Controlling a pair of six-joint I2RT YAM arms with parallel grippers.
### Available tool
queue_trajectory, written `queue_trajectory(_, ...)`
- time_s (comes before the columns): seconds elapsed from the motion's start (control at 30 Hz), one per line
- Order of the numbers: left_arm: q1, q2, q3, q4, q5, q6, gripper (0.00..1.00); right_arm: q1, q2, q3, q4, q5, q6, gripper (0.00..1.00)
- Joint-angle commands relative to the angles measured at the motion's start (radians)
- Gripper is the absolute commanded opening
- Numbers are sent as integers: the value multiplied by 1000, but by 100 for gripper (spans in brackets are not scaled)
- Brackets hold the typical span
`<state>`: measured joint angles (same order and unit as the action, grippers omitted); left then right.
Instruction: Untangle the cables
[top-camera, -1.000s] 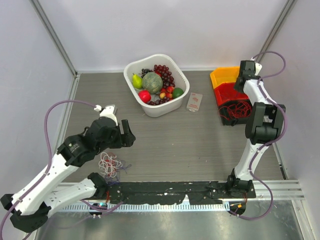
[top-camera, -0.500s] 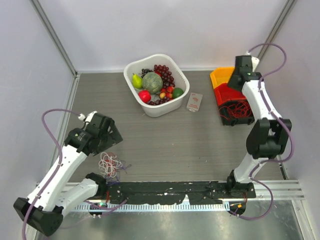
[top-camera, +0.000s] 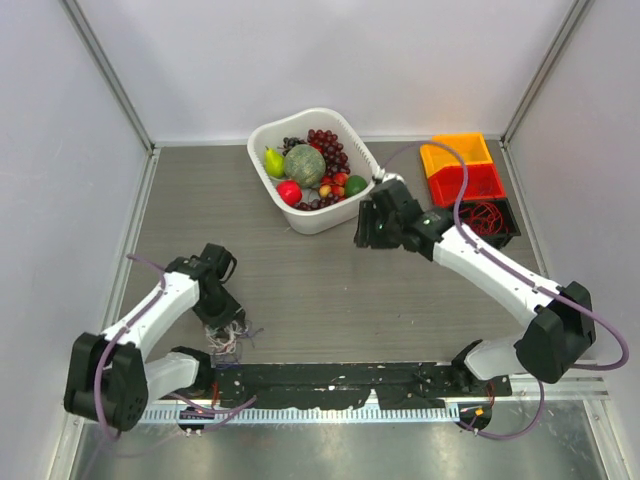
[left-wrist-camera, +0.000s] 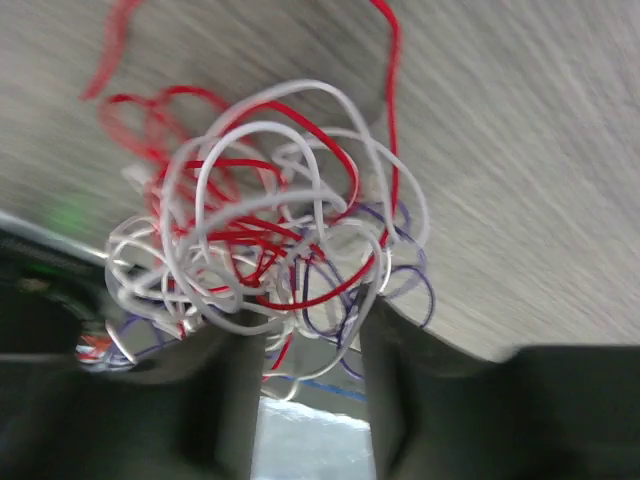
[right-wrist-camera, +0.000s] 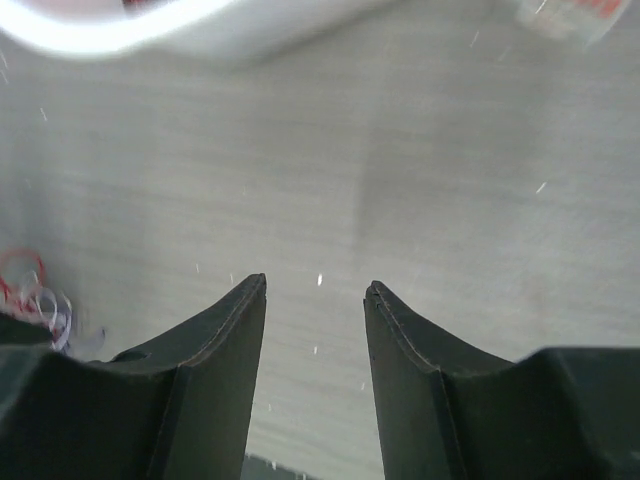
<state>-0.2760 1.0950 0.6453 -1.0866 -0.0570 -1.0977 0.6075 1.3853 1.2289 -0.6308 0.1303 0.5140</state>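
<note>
I have the left pincer (left-wrist-camera: 308, 322) down at the cables (left-wrist-camera: 265, 225), which lie in one loose bunch on the near left part of the worktop (top-camera: 330, 300), just beyond the black rail (top-camera: 330, 380) at its front edge. On the left wrist camera the red, white and purple-blue wires loop through one another. The white loops sit mostly on top, and one red strand trails away from the bunch across the grey surface. The pincer's two fingers stand apart. Their tips reach the near edge of the bunch and a few thin strands cross the gap between them, but nothing is clamped. That view is somewhat blurred, so I cannot say which strands actually touch the fingers.

The right pincer (right-wrist-camera: 315, 292) is well away from the bunch, out over the middle of the worktop and just beside the white basket (top-camera: 330, 215) of fruit. Its fingers are also apart, with only bare worktop showing between them. On the right wrist camera the bunch appears small at the far left edge.
</note>
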Motion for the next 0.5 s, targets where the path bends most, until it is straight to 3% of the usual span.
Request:
queue_trajectory(0.0, -32, 84, 55, 293, 295, 44, 31, 44, -64, -126, 20, -81, 93, 49)
queue_trajectory(0.07, -64, 118, 140, 329, 341, 87, 15, 44, -80, -187, 48, -169, 95, 49)
queue_trajectory(0.2, -71, 94, 257, 381, 391, 117, 6, 55, -106, -316, 233, -442, 61, 50)
queue_trajectory(0.27, -71, 68, 274, 384, 364, 121, 5, 80, -109, -367, 331, -520, 55, 51)
queue_trajectory(0.33, -68, 60, 260, 384, 368, 127, 10, 106, -100, -382, 394, -552, 57, 53)
queue_trajectory(0.47, -68, 94, 202, 424, 489, 122, 17, 139, -45, -362, 486, -587, 64, 55)
